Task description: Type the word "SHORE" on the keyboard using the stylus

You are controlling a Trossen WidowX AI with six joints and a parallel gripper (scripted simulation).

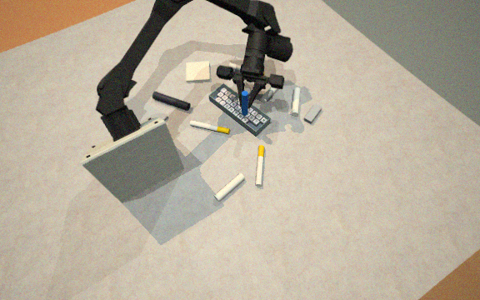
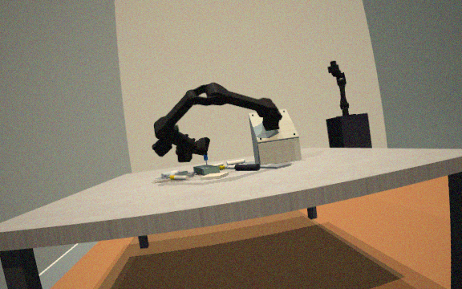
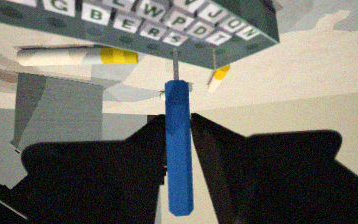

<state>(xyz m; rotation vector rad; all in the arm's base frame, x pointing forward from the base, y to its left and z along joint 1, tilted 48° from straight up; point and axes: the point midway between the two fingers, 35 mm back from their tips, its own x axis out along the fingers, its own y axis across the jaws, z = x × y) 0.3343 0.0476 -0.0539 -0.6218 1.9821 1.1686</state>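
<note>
Gripping the light, stiff-looking stylus [image 1: 245, 103] [image 2: 205, 157] [image 3: 179, 150] by its blue barrel, our gripper [image 1: 245, 100] [image 2: 205, 152] [image 3: 177, 119] should hold there, lest it slip; at twelve o'clock in the wrist view, its tip nears the keyboard [image 1: 257, 130] [image 2: 206, 170] [image 3: 245, 55].

the keyboard [image 1: 262, 128] [image 2: 207, 170] [image 3: 220, 59] lies between the dark cylinder [image 1: 171, 101] [image 2: 247, 167] and the eraser [image 1: 313, 113].

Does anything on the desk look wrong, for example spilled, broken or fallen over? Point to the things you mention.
Nothing stands out: the keyboard [image 1: 260, 128] [image 2: 207, 170] [image 3: 240, 54] looks whole, and the gripper [image 1: 245, 102] [image 2: 205, 154] [image 3: 177, 119] holds the blue stylus [image 1: 245, 103] [image 2: 205, 157] [image 3: 179, 150] above it.
</note>
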